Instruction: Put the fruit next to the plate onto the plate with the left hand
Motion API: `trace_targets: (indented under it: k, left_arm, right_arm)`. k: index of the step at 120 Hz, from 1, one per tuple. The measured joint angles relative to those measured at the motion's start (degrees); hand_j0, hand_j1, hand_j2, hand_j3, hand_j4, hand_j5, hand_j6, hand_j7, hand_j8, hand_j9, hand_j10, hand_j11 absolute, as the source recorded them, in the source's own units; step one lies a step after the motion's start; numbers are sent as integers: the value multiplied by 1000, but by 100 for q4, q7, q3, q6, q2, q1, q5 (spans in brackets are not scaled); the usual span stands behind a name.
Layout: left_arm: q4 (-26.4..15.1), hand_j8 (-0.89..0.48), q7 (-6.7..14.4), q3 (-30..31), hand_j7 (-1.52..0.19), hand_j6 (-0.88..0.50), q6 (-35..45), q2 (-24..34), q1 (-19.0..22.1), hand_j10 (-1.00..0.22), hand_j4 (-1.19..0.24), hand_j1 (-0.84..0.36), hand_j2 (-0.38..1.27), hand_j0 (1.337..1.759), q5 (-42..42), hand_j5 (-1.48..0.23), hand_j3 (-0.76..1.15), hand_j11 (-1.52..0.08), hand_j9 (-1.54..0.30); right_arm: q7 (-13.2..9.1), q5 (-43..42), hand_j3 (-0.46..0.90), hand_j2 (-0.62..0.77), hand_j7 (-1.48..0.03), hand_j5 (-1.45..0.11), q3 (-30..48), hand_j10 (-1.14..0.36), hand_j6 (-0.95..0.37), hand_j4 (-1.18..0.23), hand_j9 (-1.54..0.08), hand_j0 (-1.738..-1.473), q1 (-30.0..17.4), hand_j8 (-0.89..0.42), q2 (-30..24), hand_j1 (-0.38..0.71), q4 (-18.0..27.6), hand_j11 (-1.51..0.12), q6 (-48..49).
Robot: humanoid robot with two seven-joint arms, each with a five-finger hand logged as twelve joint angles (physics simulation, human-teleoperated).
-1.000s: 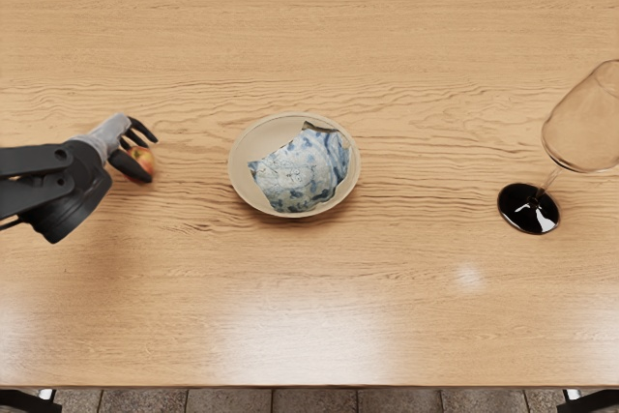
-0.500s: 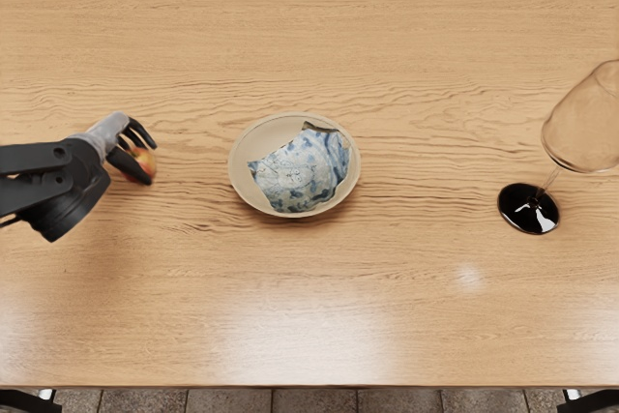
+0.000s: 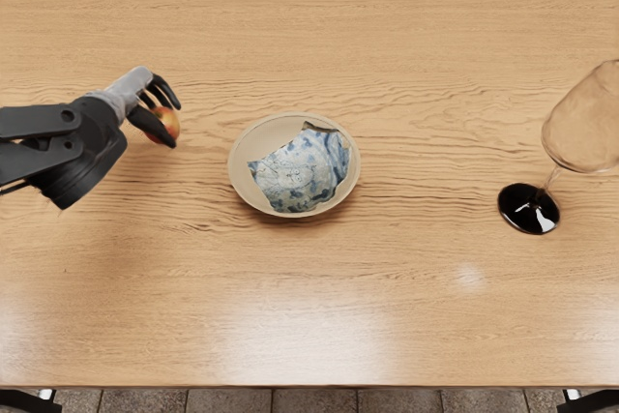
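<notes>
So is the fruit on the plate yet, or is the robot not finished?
Not yet. Done: the left robot hand has its fingers closed around the fruit. In hand: the fruit sits in that grip, off to the left of the plate. Left: carry it over the plate and let go.

left hand (image 3: 141, 104): wrapped round fruit (image 3: 171, 123), 9 o'clock of plate (image 3: 248, 147)
plate: mid table (image 3: 387, 316), blue-white inside
wine glass (image 3: 583, 130): 3 o'clock of plate, well apart, upright
</notes>
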Motion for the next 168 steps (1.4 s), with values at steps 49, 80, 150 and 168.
trace_targets:
  k: [49, 80, 150, 168]
  left_arm:
    - [-257, -446, -2, -108, -991, -522, 26, -456, -523, -663, -713, -333, 623, 1656, -5, -1013, 0, -968, -972]
    - [-372, -444, -4, -137, -982, -518, 26, -871, -559, -657, -716, -332, 605, 1656, 1, -1007, 0, -971, -967]
    - [-356, -253, -40, -135, -497, -272, 37, -1324, -408, -342, -364, -10, 197, 1657, 10, -509, 0, -493, -493]
    - [-362, -131, -51, -146, -251, -141, -13, -987, -468, -174, -185, 166, 97, 1658, -68, -256, 0, -249, -249]
  right_arm:
    - [0, -1, 0, 0, 0, 0, 0, 0, 0, 0, 0, -1658, 0, 0, 0, -349, 0, 0, 0]
    - [0, -2, 0, 0, 0, 0, 0, 0, 0, 0, 0, -1658, 0, 0, 0, -349, 0, 0, 0]
    - [0, 0, 0, 0, 0, 0, 0, 0, 0, 0, 0, -1658, 0, 0, 0, -349, -2, 0, 0]
    - [0, 1, 0, 0, 0, 0, -1, 0, 0, 0, 0, -1658, 0, 0, 0, -349, 0, 0, 0]
